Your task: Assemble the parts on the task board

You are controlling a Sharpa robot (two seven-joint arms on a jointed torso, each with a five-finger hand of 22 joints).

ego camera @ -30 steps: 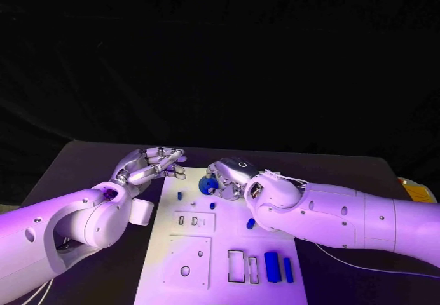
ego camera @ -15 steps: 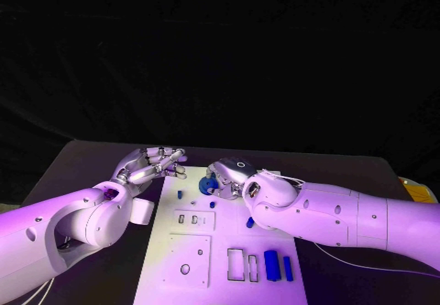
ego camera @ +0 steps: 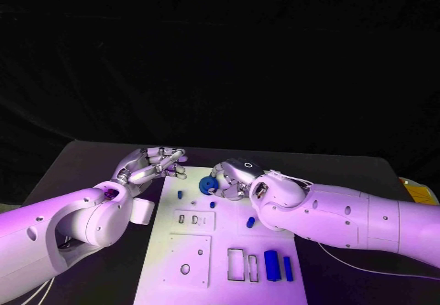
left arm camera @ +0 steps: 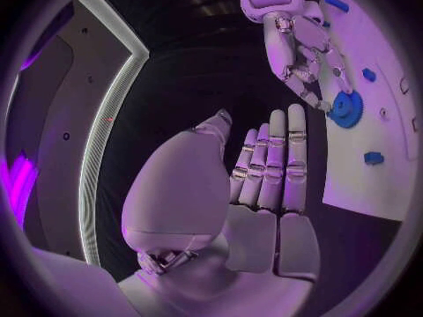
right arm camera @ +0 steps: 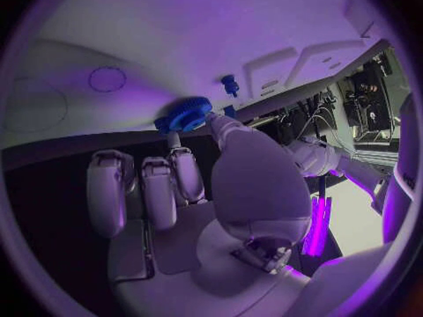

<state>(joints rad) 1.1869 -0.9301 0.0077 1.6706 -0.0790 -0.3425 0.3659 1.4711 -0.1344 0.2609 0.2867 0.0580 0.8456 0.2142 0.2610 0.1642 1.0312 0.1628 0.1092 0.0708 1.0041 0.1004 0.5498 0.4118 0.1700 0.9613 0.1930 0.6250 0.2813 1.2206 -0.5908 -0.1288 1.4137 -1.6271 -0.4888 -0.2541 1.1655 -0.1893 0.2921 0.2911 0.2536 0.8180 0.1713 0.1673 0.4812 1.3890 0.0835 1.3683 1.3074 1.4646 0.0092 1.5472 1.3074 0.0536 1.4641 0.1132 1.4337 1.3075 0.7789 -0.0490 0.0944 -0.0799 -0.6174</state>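
1. A black backdrop rises behind the table and takes up the whole upper half of the head view — faint folds show in it, like hung cloth.
2. The table has a dark matte top with a straight far edge; violet light falls across it.
3. At the table's right edge lies a small yellow object — too small to tell what it is.
4. In the left wrist view a dark wall panel stands beside a pale vertical light strip, which bends with the lens.
5. A small red dot of light glows next to that strip.
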